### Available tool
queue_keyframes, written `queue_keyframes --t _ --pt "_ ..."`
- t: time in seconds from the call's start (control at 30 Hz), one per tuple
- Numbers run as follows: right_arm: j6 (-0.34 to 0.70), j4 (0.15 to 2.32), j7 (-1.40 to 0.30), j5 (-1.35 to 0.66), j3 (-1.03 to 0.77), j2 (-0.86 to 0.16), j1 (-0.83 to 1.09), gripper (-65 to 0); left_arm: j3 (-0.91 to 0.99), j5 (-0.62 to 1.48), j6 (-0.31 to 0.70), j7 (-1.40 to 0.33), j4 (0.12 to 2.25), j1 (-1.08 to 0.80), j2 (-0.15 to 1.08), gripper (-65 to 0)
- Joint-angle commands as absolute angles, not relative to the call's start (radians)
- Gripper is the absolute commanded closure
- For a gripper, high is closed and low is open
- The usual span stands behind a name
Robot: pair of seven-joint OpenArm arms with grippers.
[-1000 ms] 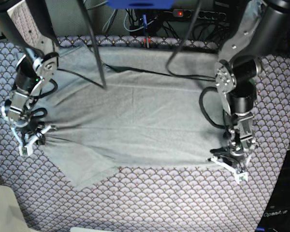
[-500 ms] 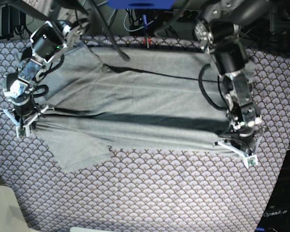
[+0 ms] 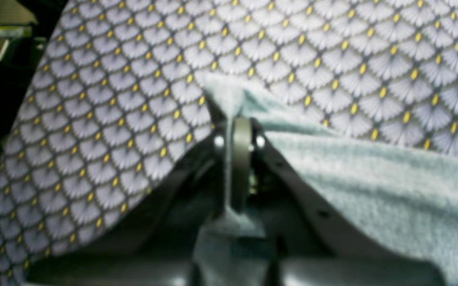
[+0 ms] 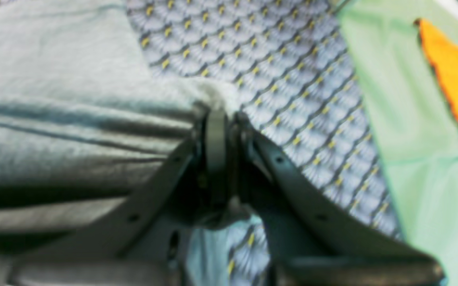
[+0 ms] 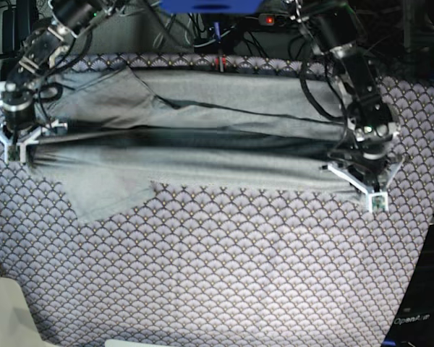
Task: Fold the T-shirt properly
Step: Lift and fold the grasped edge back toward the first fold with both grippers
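Note:
The light grey T-shirt (image 5: 202, 163) is pulled taut across the table between my two grippers, its near edge lifted into a long fold, with a dark shadow band under it. One sleeve (image 5: 108, 191) lies flat at the lower left. My left gripper (image 5: 358, 182) is shut on the shirt's right corner; the left wrist view shows the gripper (image 3: 235, 119) pinching the fabric (image 3: 372, 178). My right gripper (image 5: 22, 141) is shut on the left corner, and in the right wrist view the gripper (image 4: 217, 115) clamps bunched cloth (image 4: 74, 99).
A purple-grey scallop-patterned cloth (image 5: 217, 275) covers the whole table. Cables and a power strip (image 5: 275, 20) run along the back edge. In the right wrist view a pale green sheet (image 4: 412, 119) and an orange patch (image 4: 455, 63) lie beyond the table edge.
Both arms have moved toward the back of the table, carrying the shirt's near edge up and back. The shirt now forms a narrower stretched band.

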State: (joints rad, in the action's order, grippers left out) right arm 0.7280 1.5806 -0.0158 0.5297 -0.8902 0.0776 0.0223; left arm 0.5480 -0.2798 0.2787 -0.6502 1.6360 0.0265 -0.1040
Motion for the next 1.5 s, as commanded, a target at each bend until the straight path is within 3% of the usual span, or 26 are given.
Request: queue_keyframes --t 0.0,0.5,0.67,0.8,1.47 --pt "0.698 1.616 -0.001 0.492 -0.895 0.059 0.05 0.0 0.552 -0.291 0.266 -0.627 1.664 0.022 -0.097 0.0" --pt "0.698 1.656 0.002 0.446 -0.894 0.108 0.248 0.0 0.598 -0.289 0.272 -0.627 1.718 -0.107 -0.051 0.0" --pt "0.698 1.656 0.13 0.446 -0.897 0.157 0.288 0.0 0.677 -0.294 0.404 -0.627 1.745 -0.099 -0.039 0.0" --pt "0.698 1.656 0.231 0.446 -0.903 0.157 0.309 0.0 0.711 -0.297 0.446 -0.627 1.744 -0.099 -0.039 0.0" --pt "0.698 1.649 0.257 0.446 -0.903 0.157 0.36 0.0 0.702 -0.291 0.447 -0.628 1.732 -0.183 -0.061 0.0"
